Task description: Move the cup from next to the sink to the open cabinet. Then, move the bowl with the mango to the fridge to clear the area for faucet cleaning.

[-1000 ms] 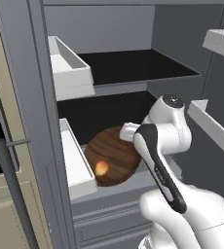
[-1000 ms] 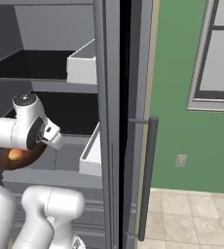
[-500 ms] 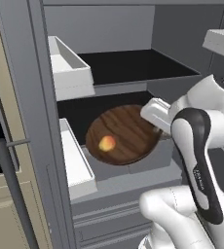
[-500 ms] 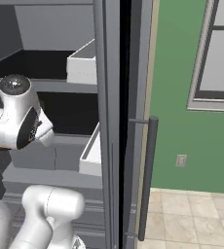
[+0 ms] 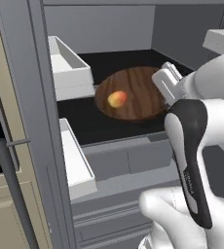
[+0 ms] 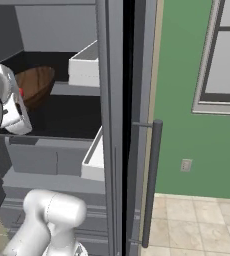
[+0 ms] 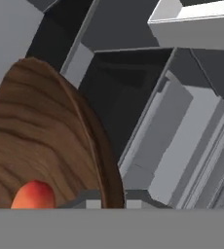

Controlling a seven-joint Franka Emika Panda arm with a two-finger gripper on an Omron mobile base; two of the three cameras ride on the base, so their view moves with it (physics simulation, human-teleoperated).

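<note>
Simulated kitchen, viewed into the open fridge [image 5: 31, 73]: grey metal frame, dark interior, black shelves, white door bins. In the left base view a white bin [image 5: 67, 68] sits at upper left and a second white bin [image 5: 77, 160] lower down on the same side. To the far left stand beige cabinetry and a dark bar handle [image 5: 11, 189]. In the right base view, the fridge door edge carries a long dark handle [image 6: 152, 180]; beyond it are a green wall [image 6: 182, 100], a window frame [image 6: 222, 60], a wall socket [image 6: 186, 165] and a tiled floor [image 6: 197, 220].

The bowl [image 5: 131, 95], round, dark brown and wood-grained, is inside the fridge over the black shelf [image 5: 109, 129]. Whether its base touches the shelf cannot be determined. The mango [image 5: 116, 99], yellow-orange, lies in the bowl toward its left side. In the right base view the bowl [image 6: 34, 85] appears at the left, partly behind the arm.

The end effector [image 5: 166, 82] is at the bowl's right rim. In the hand view the bowl [image 7: 41, 141] stands edge-on at the left, its rim running down between the finger tips, with the mango [image 7: 33, 194] at the bottom. The fingers sit on either side of the rim, clamped on the bowl. The white arm rises from lower right in the left base view.
</note>
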